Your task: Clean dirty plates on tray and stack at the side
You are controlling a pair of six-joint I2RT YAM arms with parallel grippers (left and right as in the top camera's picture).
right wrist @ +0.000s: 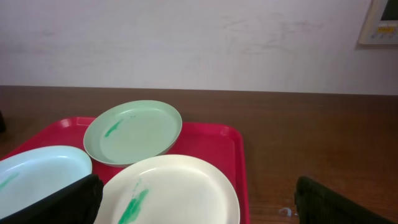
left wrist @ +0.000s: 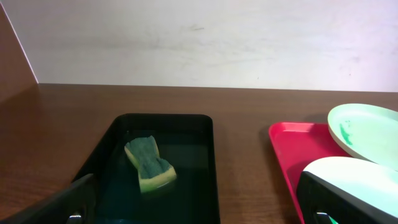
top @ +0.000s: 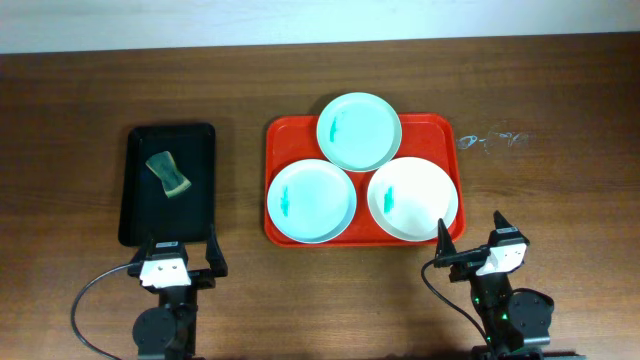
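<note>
**Desk:** What does the overhead give you?

**Me:** I see the red tray (top: 275, 232) mid-table with all three plates on it. The mint plate (top: 359, 131) is at the far side, its edge reaching past the tray's far rim. The light blue plate (top: 312, 200) is near left and the white plate (top: 412, 199) near right. Each carries a teal smear. To the left, apart from it, lies the black tray (top: 135, 215) with a sponge (top: 169, 172) inside. My left gripper (top: 182, 245) sits at the black tray's near end. My right gripper (top: 471, 230) is just beside the red tray's near right corner.

**Desk:** And the left wrist?

**Me:** Its fingers (left wrist: 59, 205) stand at the two bottom corners, spread wide, with nothing between them. Ahead is the sponge in the black tray, green face up. The red tray is off to the right.

**Desk:** Right wrist?

**Me:** Much alike: fingers (right wrist: 62, 202) far apart, holding nothing. The white plate is nearest, the mint one behind it, the light blue at left.
</note>
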